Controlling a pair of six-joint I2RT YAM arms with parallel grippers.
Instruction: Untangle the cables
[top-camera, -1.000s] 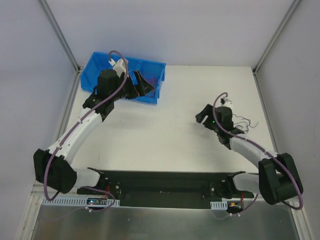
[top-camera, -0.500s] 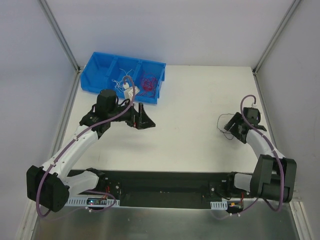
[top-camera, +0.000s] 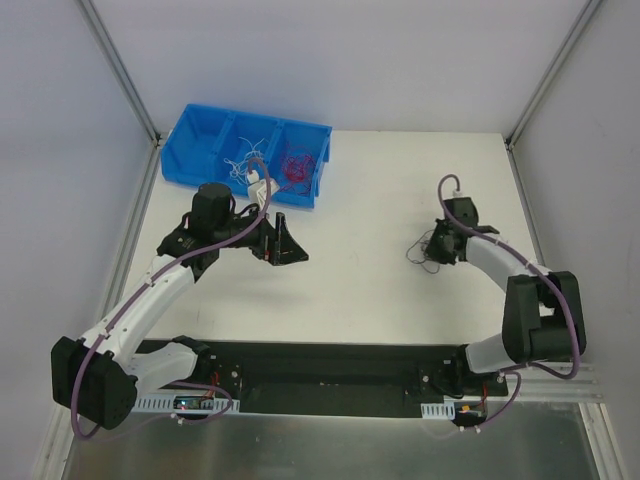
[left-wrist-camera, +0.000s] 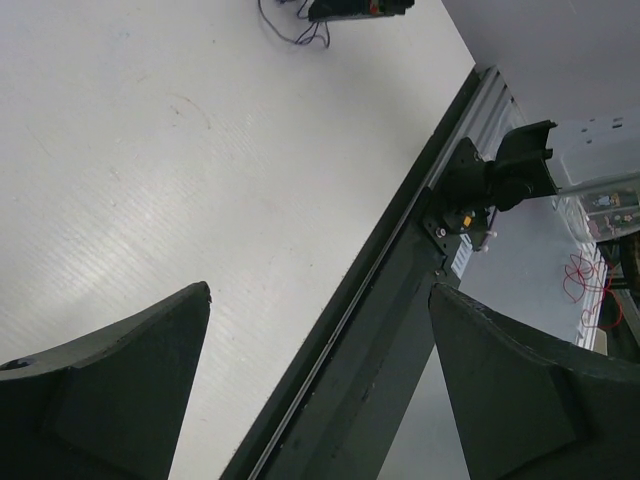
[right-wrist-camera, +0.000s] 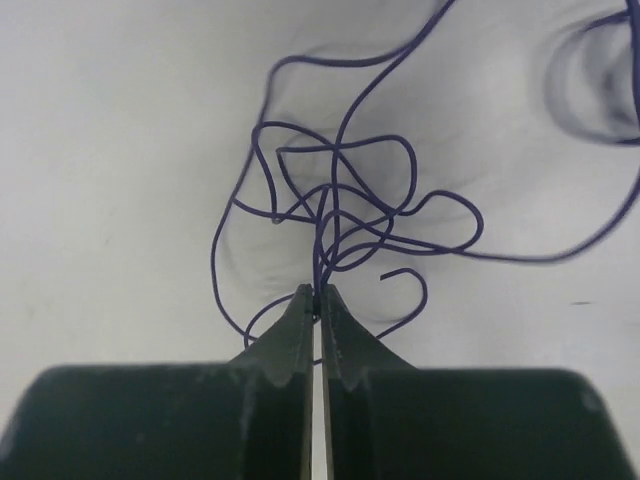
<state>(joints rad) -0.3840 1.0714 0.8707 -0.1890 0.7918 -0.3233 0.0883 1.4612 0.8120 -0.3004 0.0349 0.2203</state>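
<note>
A small tangle of dark purple cables (right-wrist-camera: 340, 205) lies on the white table right of the middle (top-camera: 424, 251). My right gripper (right-wrist-camera: 317, 292) is low over the table and shut, pinching a few strands of this tangle at its fingertips (top-camera: 438, 246). White cables (top-camera: 243, 160) and red cables (top-camera: 297, 168) lie in separate compartments of the blue bin (top-camera: 260, 119) at the back left. Just in front of the bin, my left gripper (top-camera: 284, 246) hovers above the table, open and empty (left-wrist-camera: 320, 290). In the left wrist view the purple tangle (left-wrist-camera: 297, 28) shows far off.
The bin's leftmost compartment (top-camera: 198, 150) looks bare. A black rail (top-camera: 320, 365) carrying the arm bases runs along the near edge of the table (top-camera: 350, 290). Grey walls with metal posts (top-camera: 120, 70) close in the sides and back.
My right gripper went from open to shut on the purple strands and moved lower. My left arm came back out of the bin to over the table, still open.
</note>
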